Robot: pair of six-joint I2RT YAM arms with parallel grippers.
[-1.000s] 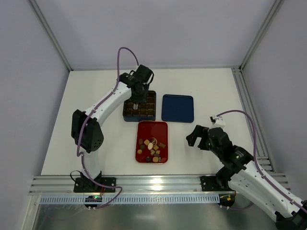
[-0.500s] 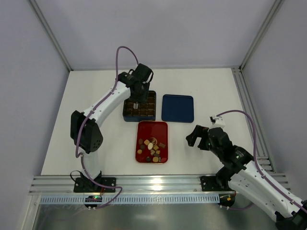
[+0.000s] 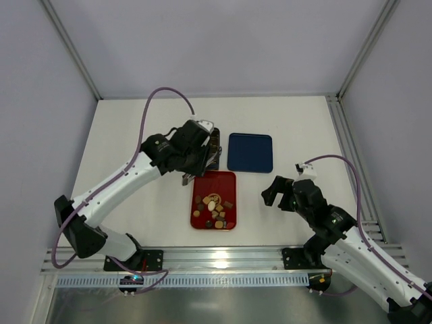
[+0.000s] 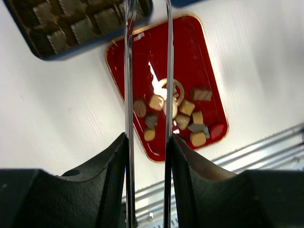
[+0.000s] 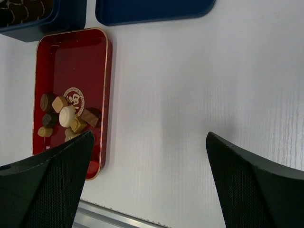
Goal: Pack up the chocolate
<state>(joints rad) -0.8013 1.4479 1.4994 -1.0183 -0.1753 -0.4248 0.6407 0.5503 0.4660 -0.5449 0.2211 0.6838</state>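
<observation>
Left arm: elbow folded low and far out to the left, forearm running diagonally up-right across the table (image 3: 135, 135), wrist bent so the left tool (image 3: 188, 177) points down. It hangs at the far-left corner of the red tray (image 3: 226, 181), in the strip between that tray and the box (image 3: 215, 145). The wrist housing hides most of the box from the top view; only its right edge shows.

Left wrist view: the two thin fingers (image 4: 128, 71) run parallel with a narrow gap between them, nothing in it. The tray shows straight through the gap.

Chocolate (image 3: 214, 206) sits in the red tray, clustered in the near half around a gold emblem. It is a mix of dark, tan and cream pieces – none held by either tool. Can't tell from these views what the box cells hold.

Right arm: upper link reaches out to the near-right corner and folds back, with the right tool (image 5: 149, 142) aimed left over bare table, well apart from the tray's right edge. Its fingers are spread wide and hold nothing.

Blue tray (image 3: 250, 152) lies just right of the box, beyond the red tray.
</observation>
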